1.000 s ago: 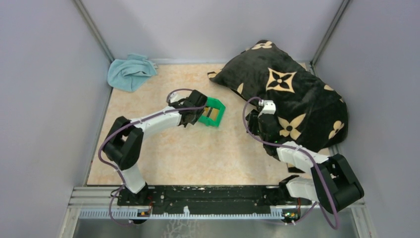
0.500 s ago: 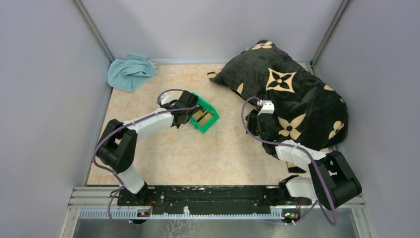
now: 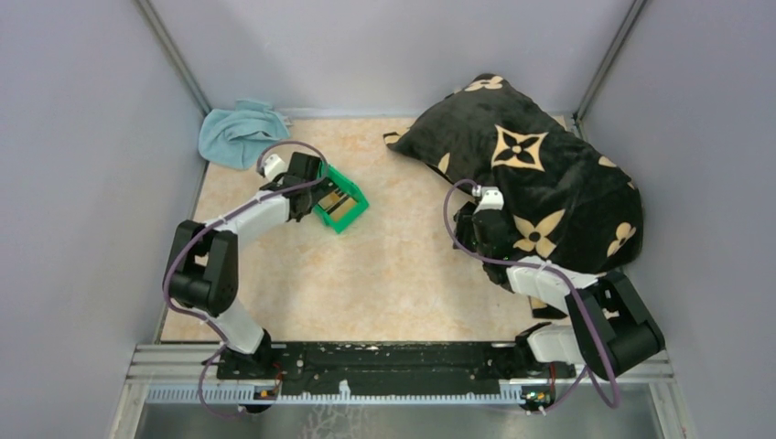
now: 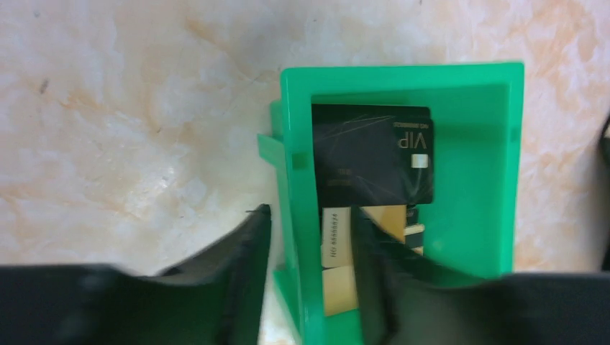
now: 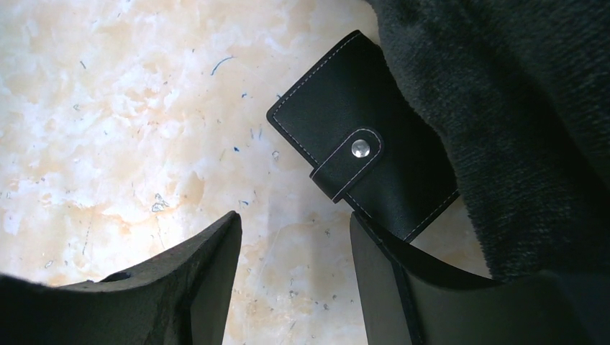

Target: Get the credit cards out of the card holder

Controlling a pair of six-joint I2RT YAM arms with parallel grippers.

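Several credit cards lie in a green bin (image 4: 475, 180): a dark VIP card (image 4: 374, 154) on top, a pale card (image 4: 336, 241) and a tan one (image 4: 392, 219) under it. My left gripper (image 4: 311, 215) straddles the bin's left wall, one finger outside and one inside, open with a gap showing on each side. The card holder (image 5: 360, 165) is black and closed, its strap snapped, lying on the table against a dark pillow. My right gripper (image 5: 295, 218) hovers open just in front of it over bare table, its right finger close to the holder's near edge.
A big black pillow with tan flowers (image 3: 531, 165) fills the back right and overhangs the holder. A light blue cloth (image 3: 240, 133) lies in the back left corner, just behind the green bin (image 3: 340, 203). Grey walls close in the table.
The left gripper and the green bin have moved together to the left and back, and the bin has turned. The right arm has hardly moved.
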